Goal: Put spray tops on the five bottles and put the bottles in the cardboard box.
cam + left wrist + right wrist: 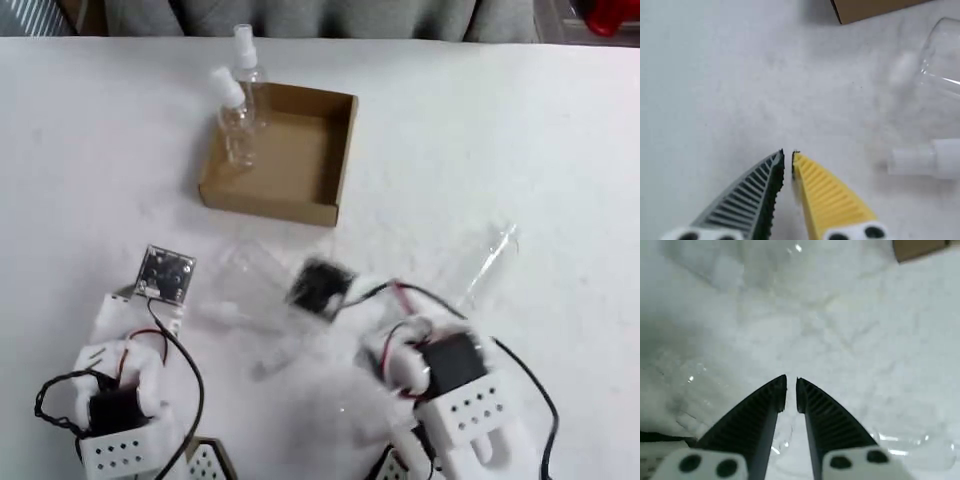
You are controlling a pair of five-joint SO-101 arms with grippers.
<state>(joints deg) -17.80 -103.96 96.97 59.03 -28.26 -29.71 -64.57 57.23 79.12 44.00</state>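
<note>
High view shows two topped bottles (240, 130) standing at the box's (265, 200) 10 o'clock corner. Left gripper (788, 152) and right gripper (791, 378) are clenched on nothing, over the table (520, 130) near 6 o'clock.

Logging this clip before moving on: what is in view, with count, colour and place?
cardboard box: one, brown, far middle of the table.
capped bottles: two, clear with white spray tops, upright at the box's left side.
loose bottle: at least one, clear, on the table between the box and the arms.
spray top: one, white, lying near that bottle.
plastic piece: one, transparent, near the right arm.
table: white.
left gripper: grey and yellow, shut.
right gripper: black, shut.
</note>
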